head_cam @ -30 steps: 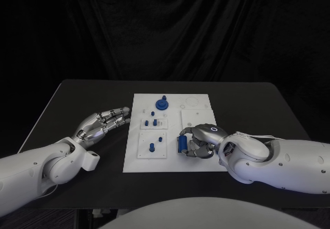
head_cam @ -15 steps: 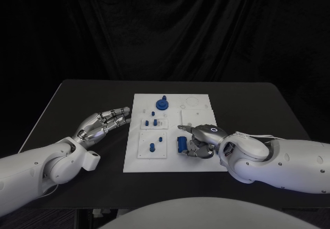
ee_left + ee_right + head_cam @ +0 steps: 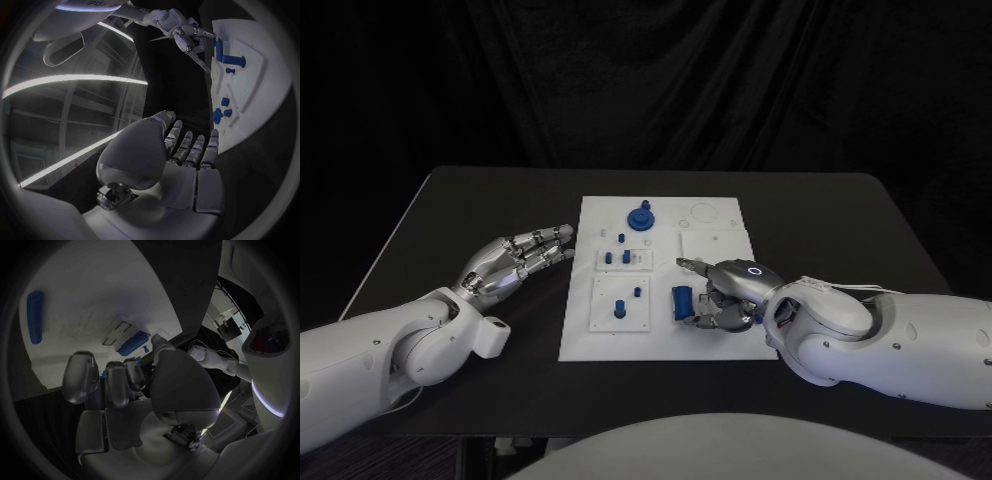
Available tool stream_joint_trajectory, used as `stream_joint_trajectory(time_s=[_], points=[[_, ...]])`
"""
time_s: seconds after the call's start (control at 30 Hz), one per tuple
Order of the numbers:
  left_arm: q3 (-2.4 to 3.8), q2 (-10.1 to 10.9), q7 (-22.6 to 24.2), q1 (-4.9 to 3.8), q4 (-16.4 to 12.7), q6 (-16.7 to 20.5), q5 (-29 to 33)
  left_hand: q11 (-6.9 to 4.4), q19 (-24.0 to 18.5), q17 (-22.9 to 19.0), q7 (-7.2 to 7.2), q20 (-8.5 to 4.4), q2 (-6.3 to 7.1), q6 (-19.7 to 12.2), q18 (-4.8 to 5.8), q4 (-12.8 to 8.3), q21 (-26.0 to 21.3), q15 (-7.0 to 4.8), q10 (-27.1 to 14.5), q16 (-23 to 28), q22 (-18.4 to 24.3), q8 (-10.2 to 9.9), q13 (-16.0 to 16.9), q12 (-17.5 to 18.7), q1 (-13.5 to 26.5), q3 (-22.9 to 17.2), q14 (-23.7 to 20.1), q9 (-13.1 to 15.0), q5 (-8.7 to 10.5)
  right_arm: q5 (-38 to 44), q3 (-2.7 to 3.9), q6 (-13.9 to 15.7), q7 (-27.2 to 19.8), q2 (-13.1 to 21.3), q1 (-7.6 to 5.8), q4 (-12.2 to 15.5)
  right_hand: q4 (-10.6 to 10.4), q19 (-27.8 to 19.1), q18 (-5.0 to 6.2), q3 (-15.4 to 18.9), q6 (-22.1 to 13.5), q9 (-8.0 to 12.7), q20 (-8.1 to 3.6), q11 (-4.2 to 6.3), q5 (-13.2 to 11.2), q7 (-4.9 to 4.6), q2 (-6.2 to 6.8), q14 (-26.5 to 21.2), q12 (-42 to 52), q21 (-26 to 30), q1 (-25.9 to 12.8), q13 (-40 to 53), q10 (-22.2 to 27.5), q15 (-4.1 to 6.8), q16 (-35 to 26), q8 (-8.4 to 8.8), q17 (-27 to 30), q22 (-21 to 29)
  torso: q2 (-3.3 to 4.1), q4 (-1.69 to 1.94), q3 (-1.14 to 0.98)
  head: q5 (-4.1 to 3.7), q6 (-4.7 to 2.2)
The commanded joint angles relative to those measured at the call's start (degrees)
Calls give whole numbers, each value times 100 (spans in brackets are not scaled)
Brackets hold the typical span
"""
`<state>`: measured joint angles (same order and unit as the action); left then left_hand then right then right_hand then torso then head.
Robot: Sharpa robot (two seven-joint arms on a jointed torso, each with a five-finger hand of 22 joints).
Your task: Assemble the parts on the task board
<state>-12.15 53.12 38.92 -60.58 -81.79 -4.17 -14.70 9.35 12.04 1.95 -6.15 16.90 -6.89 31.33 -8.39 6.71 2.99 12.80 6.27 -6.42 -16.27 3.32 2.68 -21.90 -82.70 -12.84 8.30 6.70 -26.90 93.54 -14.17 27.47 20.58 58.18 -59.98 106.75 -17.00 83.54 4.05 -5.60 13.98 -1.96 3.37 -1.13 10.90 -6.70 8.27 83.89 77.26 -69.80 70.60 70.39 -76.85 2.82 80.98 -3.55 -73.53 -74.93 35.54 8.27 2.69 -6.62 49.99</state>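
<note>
A: What is being shown, left to right?

B: The left hand (image 3: 516, 258) is being held above the table (image 3: 473, 200), fingers spread, nothing held. On the white board (image 3: 718, 340), a blue cylinder (image 3: 682, 301) is lying flat, just beside the right hand (image 3: 728, 300), whose fingers are being curled; contact cannot be told.

A: How should the pick-up be done?

B: The cylinder should be pinched mid-length and kept level.

the left silver hand (image 3: 187, 165) hovers with fingers stretched toward the white flat task board (image 3: 269, 100). small blue parts (image 3: 219, 114) sit on the board. the right silver hand (image 3: 184, 32) hovers over the board's near right side.
</note>
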Motion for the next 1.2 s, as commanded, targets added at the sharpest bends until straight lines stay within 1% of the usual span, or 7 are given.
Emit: stream_joint_trajectory(time_s=[0.03, 0.3, 0.37, 0.5, 0.73, 0.93, 1.2], points=[[5, -4, 188, 12, -10, -62, 25, 25, 33, 1, -51, -13, -26, -6, 102, 2, 20, 35, 3, -31, 6, 25, -2, 34, -35, -33, -9, -1, -10, 15, 10, 499, -67, 145, -66, 154, 4, 23, 22, 52, 363, -52, -33, 17, -67, -25, 20, 253, 19, -20, -93, 20, -40, 24, -21, -110, -14, -934, 5, -4, 0, 21, 1], [5, -9, 176, 12, -7, -23, 25, 27, 41, 2, -51, -13, -33, 2, 105, 4, 23, 36, 6, -35, 0, 26, 0, 23, -35, -41, -5, 1, -15, -685, 12, 529, -96, 735, -612, 551, 32, 98, -13, 6, 2703, -387, 22, -76, -274, -89, -203, 299, 450, -177, -297, 590, -444, -47, 40, -812, -103, -983, 5, -1, -1, -6, 1], [5, -17, 174, 12, -10, -11, 25, 26, 44, 3, -51, -13, -32, 11, 105, 4, 24, 36, 7, -38, -2, 28, 0, 20, -35, -42, -2, 3, -15, -791, 8, 395, -11, 871, -687, 599, 69, 113, -22, -48, 3038, -479, 47, -111, 35, -60, -316, 309, 601, -219, -215, 808, -578, -77, 61, -981, -134, -995, 2, 1, 1, -12, 1], [5, -23, 174, 12, -15, 1, 25, 26, 46, 4, -52, -13, -32, 13, 106, 5, 24, 36, 9, -40, -4, 28, 1, 16, -35, -43, 1, 3, -15, -818, -5, 8, 242, 1051, -761, 605, 135, 273, -115, -94, 3547, -712, 21, -51, 1142, 39, -340, 407, 1131, -704, -25, 1685, -1141, -33, 291, -1408, -507, -1132, 1, 18, 4, -39, 1], [5, -6, 175, 13, -21, 2, 25, 25, 46, 4, -52, -13, -31, 16, 106, 6, 25, 36, 9, -41, -1, 30, 1, 18, -33, -44, 2, 4, -14, -305, -13, -722, 869, 1171, -710, 542, 65, 338, -155, 24, 3636, -1236, -70, 57, 1273, 160, -343, 445, 1274, -943, -231, 1961, -1315, 62, 442, -2075, -729, -1183, 2, 10, 14, -58, 1], [5, -9, 171, 13, -17, -9, 25, 25, 46, 4, -52, -13, -31, 16, 106, 6, 25, 36, 9, -41, -1, 30, 1, 18, -33, -44, 2, 4, -14, 18, -14, -851, 1119, 1183, -632, 466, 70, 347, -167, 50, 3549, -1804, -126, 140, 1238, 261, -350, 460, 1274, -1024, -307, 1961, -1315, 123, 499, -2704, -819, -1198, 7, 2, 11, -97, 1], [5, -30, 168, 13, -6, -26, 25, 26, 45, 4, -53, -13, -31, 18, 108, 9, 25, 37, 10, -41, 4, 31, 1, 17, -30, -46, 1, 4, -14, 136, -15, -926, 1243, 1128, -550, 397, 51, 358, -176, 47, 3449, -1994, -140, 151, 1202, 275, -364, 469, 1274, -1073, -351, 1961, -1315, 137, 525, -2862, -855, -1208, 5, -11, 1, -144, 1]])
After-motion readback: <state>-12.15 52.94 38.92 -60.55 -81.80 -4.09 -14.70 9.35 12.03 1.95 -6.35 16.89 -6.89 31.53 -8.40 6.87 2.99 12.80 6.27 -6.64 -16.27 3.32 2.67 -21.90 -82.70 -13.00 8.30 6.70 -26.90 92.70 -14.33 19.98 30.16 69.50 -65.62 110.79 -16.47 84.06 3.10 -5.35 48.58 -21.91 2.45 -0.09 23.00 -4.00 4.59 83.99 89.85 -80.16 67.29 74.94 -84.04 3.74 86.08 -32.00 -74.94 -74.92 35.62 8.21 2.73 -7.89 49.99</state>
